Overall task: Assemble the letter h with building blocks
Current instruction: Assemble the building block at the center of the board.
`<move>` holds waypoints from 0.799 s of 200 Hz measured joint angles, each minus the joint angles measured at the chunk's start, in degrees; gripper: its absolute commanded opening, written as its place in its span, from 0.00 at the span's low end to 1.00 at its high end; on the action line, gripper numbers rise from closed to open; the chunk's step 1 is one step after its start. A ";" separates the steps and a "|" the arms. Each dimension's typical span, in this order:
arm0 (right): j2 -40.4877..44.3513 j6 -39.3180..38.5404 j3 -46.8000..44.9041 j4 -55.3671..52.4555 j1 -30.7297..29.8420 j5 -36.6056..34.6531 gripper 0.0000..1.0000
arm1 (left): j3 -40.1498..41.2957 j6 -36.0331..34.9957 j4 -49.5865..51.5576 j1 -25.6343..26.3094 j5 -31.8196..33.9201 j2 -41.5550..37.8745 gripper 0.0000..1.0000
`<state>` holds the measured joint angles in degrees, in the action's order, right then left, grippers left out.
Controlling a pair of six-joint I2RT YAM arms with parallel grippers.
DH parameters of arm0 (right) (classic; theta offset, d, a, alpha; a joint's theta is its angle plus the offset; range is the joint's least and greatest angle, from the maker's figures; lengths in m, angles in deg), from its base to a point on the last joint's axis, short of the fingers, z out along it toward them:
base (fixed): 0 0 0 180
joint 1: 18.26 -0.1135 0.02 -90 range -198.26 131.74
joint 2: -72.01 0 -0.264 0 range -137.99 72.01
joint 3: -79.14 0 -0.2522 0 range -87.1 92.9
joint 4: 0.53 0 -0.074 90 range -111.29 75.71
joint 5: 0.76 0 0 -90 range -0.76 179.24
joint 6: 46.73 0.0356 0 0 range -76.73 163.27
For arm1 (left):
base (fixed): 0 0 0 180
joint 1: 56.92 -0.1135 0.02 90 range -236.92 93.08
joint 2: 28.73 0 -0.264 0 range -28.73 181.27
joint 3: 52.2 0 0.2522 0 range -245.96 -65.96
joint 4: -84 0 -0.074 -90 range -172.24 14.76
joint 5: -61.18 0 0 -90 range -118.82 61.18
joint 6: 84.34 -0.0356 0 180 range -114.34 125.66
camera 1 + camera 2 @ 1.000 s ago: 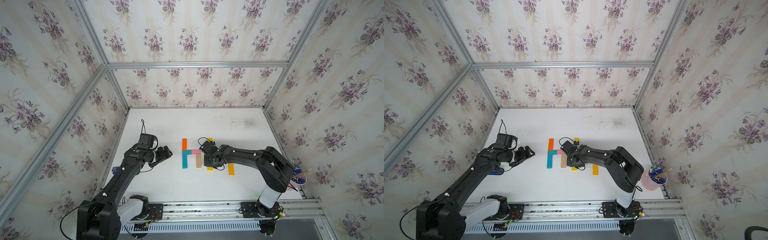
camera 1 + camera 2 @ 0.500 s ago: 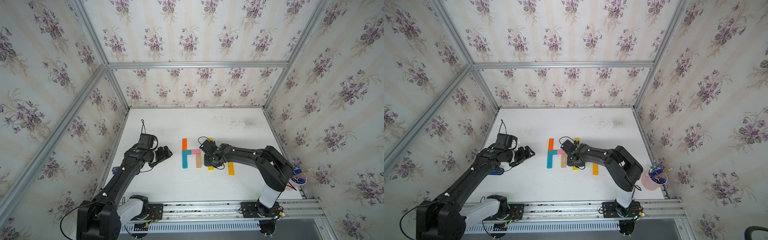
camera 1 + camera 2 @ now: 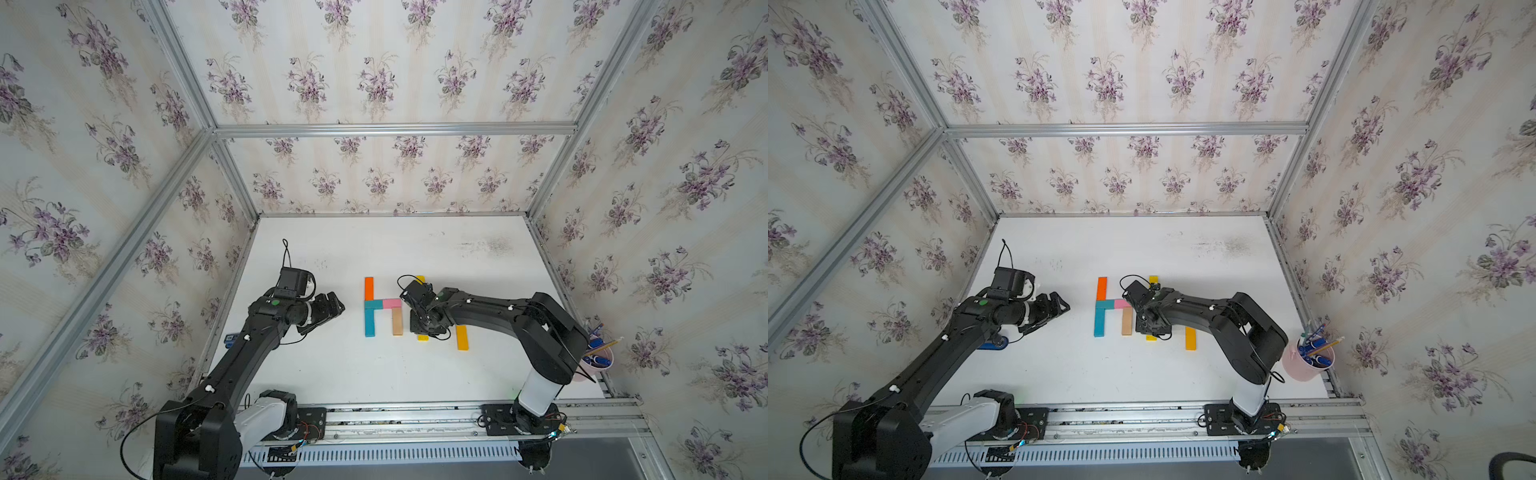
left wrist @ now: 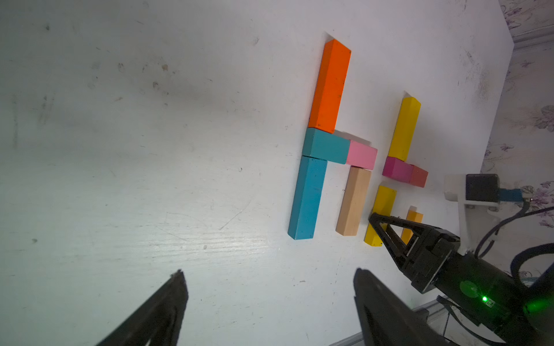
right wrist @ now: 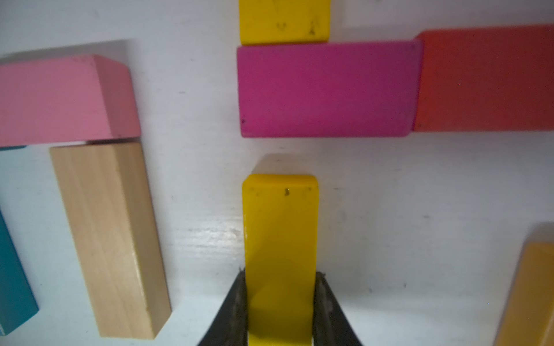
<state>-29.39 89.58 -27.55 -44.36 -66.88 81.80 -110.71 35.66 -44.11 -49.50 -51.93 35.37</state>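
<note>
The building blocks lie flat mid-table. An orange bar (image 4: 329,87), a short teal (image 4: 325,146), a long teal (image 4: 307,197), a pink (image 4: 361,154) and a plain wood bar (image 4: 353,201) touch and form an h. Beside them a yellow bar (image 5: 284,21) meets a magenta block (image 5: 326,90) joined to a red one (image 5: 485,81). My right gripper (image 5: 280,275) is shut on a second yellow bar (image 5: 280,224), a small gap below the magenta. An amber bar (image 3: 461,337) lies apart to its right. My left gripper (image 4: 269,272) hovers open and empty left of the h.
A pink cup of pens (image 3: 1308,361) stands at the table's front right corner. A small blue object (image 3: 994,343) lies by the left wall under my left arm. Patterned walls close in three sides, and a metal rail (image 3: 415,415) runs along the front.
Nothing has clearly moved in the top views: my right gripper stays down at the yellow bar and my left arm holds still.
</note>
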 measured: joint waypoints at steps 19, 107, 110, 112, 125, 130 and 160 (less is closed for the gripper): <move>-0.52 0.02 0.50 0.09 0.20 -0.22 0.26 | 0.00 0.00 0.00 0.00 0.00 0.00 0.89; -0.72 -0.31 0.90 0.11 0.63 -0.61 0.47 | 0.00 -0.11 0.00 0.00 0.00 0.00 0.89; -0.72 -0.31 0.90 0.09 0.63 -0.61 0.46 | 0.00 -0.11 0.00 0.00 0.00 0.00 0.89; -0.72 -0.33 0.92 0.09 0.63 -0.63 0.45 | 0.00 -0.13 0.00 0.00 0.00 0.00 0.89; -0.70 -0.48 0.92 -0.11 0.63 -0.63 0.40 | 0.00 -0.13 0.00 0.00 0.00 0.00 0.89; -0.70 -0.48 0.90 -0.17 0.63 -0.61 0.38 | 0.00 -0.13 0.00 0.00 0.00 0.00 0.89; -0.72 -0.46 0.98 -0.20 0.63 -0.63 0.30 | 0.00 -0.13 0.00 0.00 0.00 0.00 0.89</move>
<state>-30.11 89.12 -26.57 -44.55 -66.24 81.16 -110.71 35.53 -44.11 -49.50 -51.93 35.37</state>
